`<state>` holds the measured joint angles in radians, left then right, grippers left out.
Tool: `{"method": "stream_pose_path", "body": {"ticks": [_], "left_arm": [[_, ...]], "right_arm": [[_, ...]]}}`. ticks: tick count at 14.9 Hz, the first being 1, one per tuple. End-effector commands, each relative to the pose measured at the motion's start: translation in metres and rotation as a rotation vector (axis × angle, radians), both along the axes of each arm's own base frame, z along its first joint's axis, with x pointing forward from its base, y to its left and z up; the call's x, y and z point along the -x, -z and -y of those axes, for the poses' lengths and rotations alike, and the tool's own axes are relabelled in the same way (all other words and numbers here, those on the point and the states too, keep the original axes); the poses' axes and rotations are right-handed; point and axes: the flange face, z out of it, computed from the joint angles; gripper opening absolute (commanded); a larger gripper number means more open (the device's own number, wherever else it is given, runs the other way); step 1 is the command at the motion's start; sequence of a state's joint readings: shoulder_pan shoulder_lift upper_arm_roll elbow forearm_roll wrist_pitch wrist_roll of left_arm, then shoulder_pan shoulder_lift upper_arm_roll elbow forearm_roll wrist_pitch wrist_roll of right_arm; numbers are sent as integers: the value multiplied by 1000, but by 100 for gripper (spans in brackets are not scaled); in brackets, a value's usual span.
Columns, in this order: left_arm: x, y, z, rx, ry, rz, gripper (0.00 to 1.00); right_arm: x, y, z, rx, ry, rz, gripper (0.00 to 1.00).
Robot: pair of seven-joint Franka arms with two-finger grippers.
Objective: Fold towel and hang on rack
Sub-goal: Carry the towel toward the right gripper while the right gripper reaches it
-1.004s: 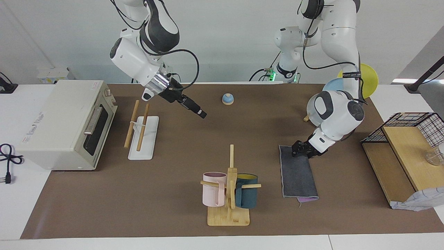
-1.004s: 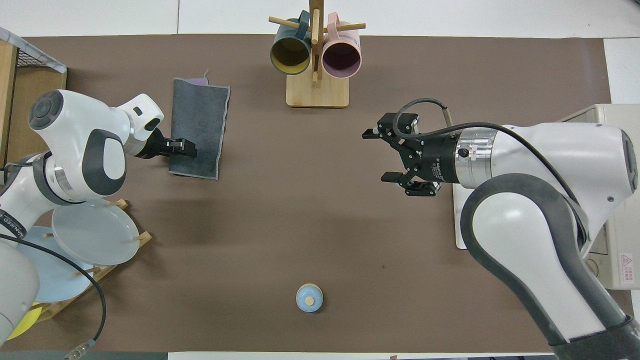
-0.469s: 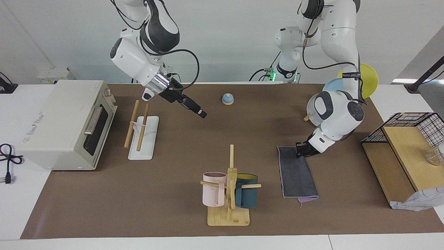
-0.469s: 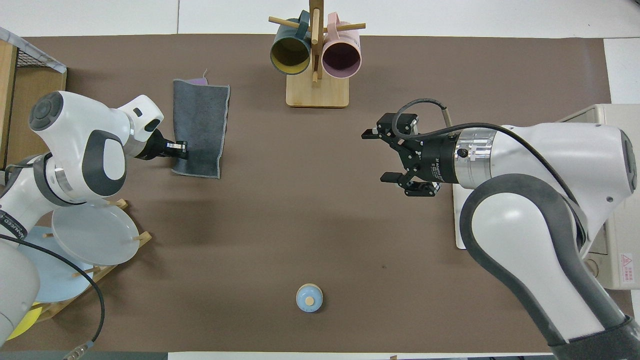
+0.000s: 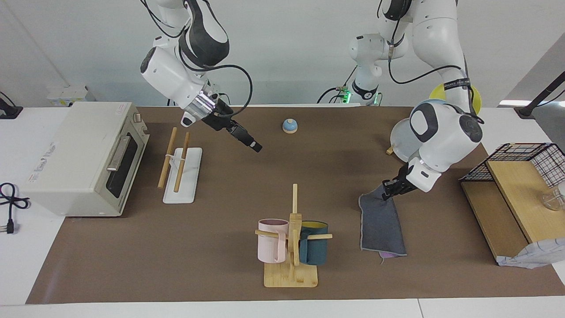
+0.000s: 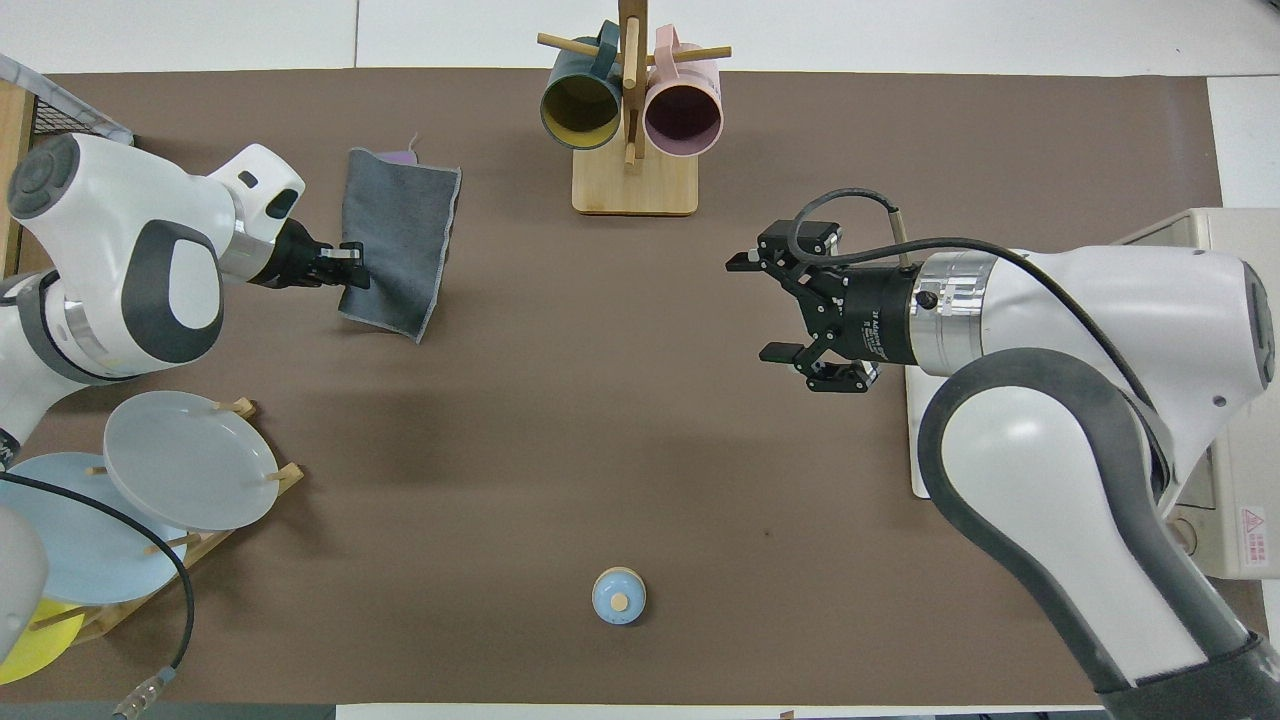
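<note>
The towel [image 5: 382, 226] is a folded strip, dark grey face up, with a purple edge showing at its end farthest from the robots. It also shows in the overhead view [image 6: 400, 240]. My left gripper [image 5: 388, 191] [image 6: 350, 268] is shut on the towel's corner nearest the robots and holds that end raised off the table; the other end rests on the mat. The rack [image 5: 182, 176], two wooden rods over a white base, stands beside the toaster oven. My right gripper [image 5: 255, 146] [image 6: 756, 306] is open and empty, in the air over the mat beside the rack.
A bamboo mug tree [image 5: 292, 247] with a pink and a teal mug stands beside the towel. A toaster oven [image 5: 84, 154] is at the right arm's end. A blue bell [image 5: 289, 126], a plate stand [image 6: 190, 470] and a wire basket on a wooden shelf [image 5: 516, 185] are also here.
My left gripper has shut on the towel's corner nearest the robots and lifted it, so that end has risen off the mat. My right arm has barely moved.
</note>
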<state>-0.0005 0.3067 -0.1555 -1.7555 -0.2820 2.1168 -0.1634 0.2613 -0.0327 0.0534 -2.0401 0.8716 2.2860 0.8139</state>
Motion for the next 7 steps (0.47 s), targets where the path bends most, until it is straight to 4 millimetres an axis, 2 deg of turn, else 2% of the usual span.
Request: {"method": "stream_pose_path", "body": {"ticks": [1, 3, 7], "left_arm": [[16, -54, 24, 13, -196, -46, 0], [27, -88, 40, 24, -341, -82, 0], [64, -147, 77, 52, -620, -152, 0]], "right_arm": [[-2, -1, -4, -29, 60, -30, 100], [-7, -9, -9, -57, 121, -82, 100], [-11, -24, -23, -111, 225, -192, 100]]}}
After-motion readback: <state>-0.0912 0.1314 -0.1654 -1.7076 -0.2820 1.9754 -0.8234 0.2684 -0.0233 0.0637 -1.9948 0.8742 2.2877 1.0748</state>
